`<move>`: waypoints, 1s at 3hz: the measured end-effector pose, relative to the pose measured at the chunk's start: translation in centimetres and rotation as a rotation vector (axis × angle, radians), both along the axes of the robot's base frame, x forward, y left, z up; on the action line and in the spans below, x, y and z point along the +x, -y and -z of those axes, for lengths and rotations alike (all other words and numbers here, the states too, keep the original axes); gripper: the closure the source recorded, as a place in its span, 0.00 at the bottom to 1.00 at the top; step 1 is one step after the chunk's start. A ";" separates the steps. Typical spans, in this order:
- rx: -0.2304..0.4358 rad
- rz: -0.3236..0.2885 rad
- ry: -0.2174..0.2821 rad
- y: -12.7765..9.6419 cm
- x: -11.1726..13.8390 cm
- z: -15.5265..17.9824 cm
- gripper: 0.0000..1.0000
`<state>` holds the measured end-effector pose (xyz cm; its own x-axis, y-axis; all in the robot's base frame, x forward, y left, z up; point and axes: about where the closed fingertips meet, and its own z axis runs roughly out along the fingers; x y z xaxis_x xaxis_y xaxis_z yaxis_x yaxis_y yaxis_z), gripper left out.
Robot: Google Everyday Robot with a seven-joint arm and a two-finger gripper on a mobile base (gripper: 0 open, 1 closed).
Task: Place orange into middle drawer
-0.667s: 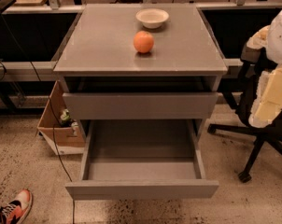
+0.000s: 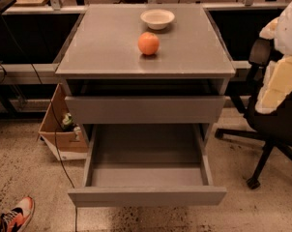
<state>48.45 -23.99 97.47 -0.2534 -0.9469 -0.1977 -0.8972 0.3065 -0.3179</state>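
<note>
The orange [image 2: 148, 43] sits on the grey cabinet top [image 2: 102, 47], near its middle and just in front of a cream-white bowl [image 2: 157, 18]. The middle drawer [image 2: 146, 175] is pulled far out toward me and has nothing in it. The drawer above it [image 2: 145, 109] is pulled out only slightly. My gripper [image 2: 277, 85] shows as a cream-coloured shape at the right edge of the view. It is held in the air, well to the right of the cabinet and apart from the orange, and nothing shows in it.
A black office chair [image 2: 267, 124] on castors stands right of the cabinet, behind my arm. An open cardboard box [image 2: 59, 129] sits on the floor to the left, with a cable hanging past it. A person's orange sneaker [image 2: 15, 214] is at the bottom left. Desks run along the back.
My gripper at the right edge has shifted slightly, staying level. The orange, the bowl and the drawers have not moved.
</note>
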 end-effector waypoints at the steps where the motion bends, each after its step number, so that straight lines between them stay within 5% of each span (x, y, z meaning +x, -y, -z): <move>1: 0.014 0.053 0.071 2.9 7.4 -0.7 0.00; 2: 0.012 0.052 0.066 2.8 7.2 -0.5 0.00; 3: 0.109 0.020 0.072 1.3 8.3 -1.2 0.00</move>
<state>56.71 -25.32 98.69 -0.2533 -0.9139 -0.3172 -0.8669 0.3599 -0.3449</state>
